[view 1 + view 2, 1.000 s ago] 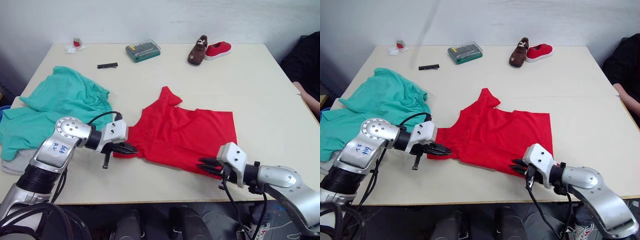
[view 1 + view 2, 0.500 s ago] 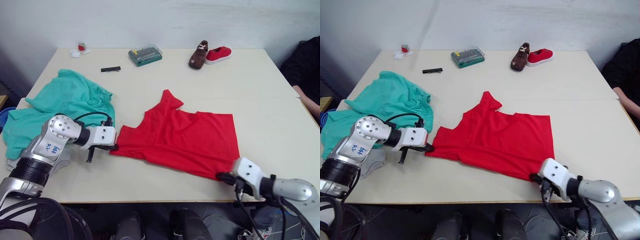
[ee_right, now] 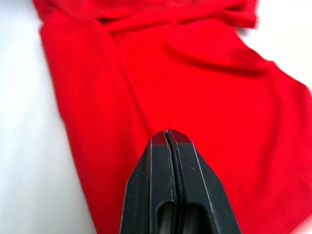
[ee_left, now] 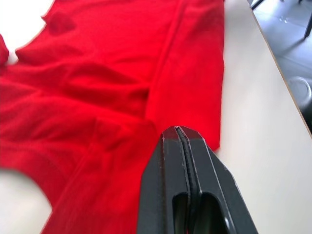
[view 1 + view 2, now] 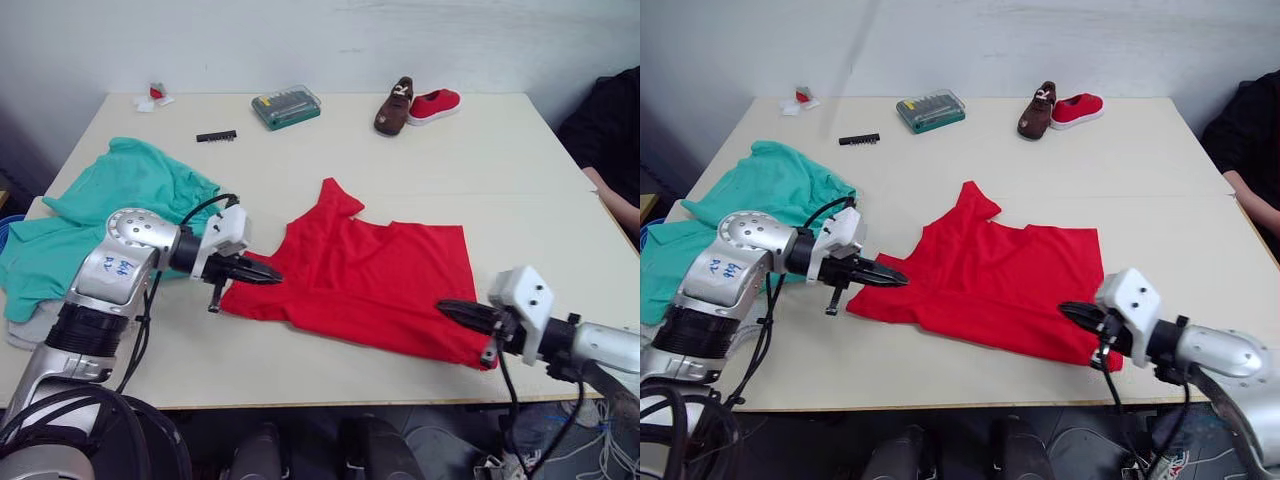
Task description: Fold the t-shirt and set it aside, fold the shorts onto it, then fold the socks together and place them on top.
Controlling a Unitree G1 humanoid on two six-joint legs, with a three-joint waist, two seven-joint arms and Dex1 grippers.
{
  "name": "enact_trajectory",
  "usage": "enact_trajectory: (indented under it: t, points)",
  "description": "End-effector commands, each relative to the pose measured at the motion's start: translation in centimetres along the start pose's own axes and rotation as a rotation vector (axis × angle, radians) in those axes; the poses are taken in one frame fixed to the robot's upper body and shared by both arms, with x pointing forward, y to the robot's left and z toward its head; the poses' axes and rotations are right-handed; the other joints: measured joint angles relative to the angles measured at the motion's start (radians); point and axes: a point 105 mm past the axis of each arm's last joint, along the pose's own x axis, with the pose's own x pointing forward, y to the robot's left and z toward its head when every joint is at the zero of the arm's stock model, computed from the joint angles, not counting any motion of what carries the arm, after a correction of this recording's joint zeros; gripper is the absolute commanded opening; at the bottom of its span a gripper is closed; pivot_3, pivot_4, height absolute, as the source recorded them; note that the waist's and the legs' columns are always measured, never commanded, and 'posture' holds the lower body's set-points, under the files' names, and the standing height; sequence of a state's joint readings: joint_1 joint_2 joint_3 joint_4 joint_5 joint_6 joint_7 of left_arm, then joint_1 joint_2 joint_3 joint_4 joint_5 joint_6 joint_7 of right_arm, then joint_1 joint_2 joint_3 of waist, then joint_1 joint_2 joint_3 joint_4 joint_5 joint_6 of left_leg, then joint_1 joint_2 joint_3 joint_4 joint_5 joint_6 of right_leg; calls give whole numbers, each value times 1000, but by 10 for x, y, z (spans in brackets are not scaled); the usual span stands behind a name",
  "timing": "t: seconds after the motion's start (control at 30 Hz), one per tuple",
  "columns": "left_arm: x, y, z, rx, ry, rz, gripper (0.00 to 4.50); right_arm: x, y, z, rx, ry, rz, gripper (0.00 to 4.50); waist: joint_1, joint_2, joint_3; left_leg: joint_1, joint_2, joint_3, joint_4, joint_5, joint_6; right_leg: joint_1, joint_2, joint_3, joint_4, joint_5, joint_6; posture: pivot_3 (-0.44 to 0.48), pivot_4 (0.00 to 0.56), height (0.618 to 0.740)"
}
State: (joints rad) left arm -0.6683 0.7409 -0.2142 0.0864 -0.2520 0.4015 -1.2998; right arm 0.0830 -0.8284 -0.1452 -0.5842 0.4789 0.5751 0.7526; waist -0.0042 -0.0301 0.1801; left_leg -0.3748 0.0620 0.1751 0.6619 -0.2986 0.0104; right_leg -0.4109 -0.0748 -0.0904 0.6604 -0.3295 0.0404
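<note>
Left gripper (image 5: pixel 272 275): jaws pressed together, tips over the left edge of the t-shirt (image 5: pixel 375 280); no cloth visible between the fingers (image 4: pixel 168 161) in the left wrist view. Right gripper (image 5: pixel 447 309): jaws likewise together, tips over the near right part of the same garment; nothing clamped in the right wrist view.

T-shirt: spread mostly flat on the worktop (image 5: pixel 500 170) near the front edge, between the two grippers, one sleeve pointing toward the far side.

Shorts (image 5: pixel 120 205): bunched in a loose heap at the left side of the worktop, beside the left arm, just apart from the t-shirt. Light grey cloth, apparently the socks (image 5: pixel 30 325), at the near left corner, partly under the shorts.

Far side of the worktop: clear-lidded green case (image 5: pixel 286 104), closed, with a row of small bits inside, colours and count not readable. Small black bit strip (image 5: pixel 215 135) lying loose just beside it. Brown shoe (image 5: pixel 396 105) and red shoe (image 5: pixel 436 101) touching side by side. Small red and white item (image 5: pixel 152 94) at the far left corner.

Person's dark sleeve (image 5: pixel 610 130) at the right edge.
</note>
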Motion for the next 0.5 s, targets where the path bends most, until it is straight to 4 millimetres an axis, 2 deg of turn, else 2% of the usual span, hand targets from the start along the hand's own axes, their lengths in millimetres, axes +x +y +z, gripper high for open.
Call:
enact_trajectory:
  t: [0.03, 0.13, 0.2, 0.37, 0.5]
  points:
    - [15, 0, -17, 38, 93, 11, 0, 15, 1, -15, -4, 67, -30, 19, 0, 0, 0, 0, 0, 0, 0, 0, 0, 0, 0, 0, 0, 0, 0, 0, 150, 740]
    - [25, 3, -39, 47, 194, 39, 0, 22, -7, -41, -17, 172, -101, 19, 0, 0, 1, -2, 0, 1, 1, 0, 0, -2, 0, 0, 0, 0, 0, 0, 150, 740]
    - [23, 3, -51, 61, 250, 44, 0, 15, -11, -52, -6, 210, -129, 19, 1, 0, 1, -2, 0, 1, 1, 0, 0, -2, 0, 0, 0, 0, 0, 0, 150, 740]
    - [4, 8, -78, 137, 383, 65, 0, -31, -18, -74, 28, 302, -191, 19, 6, -1, -1, 1, 0, 0, 0, -1, 1, 1, -1, 0, -1, 0, 0, 0, 150, 740]
    - [-6, 18, -80, 133, 375, 114, 0, -71, -25, -88, 48, 374, -247, 19, 6, -2, -3, 3, 0, 0, 0, -4, 5, 4, -1, 0, -2, 0, 0, 0, 150, 740]
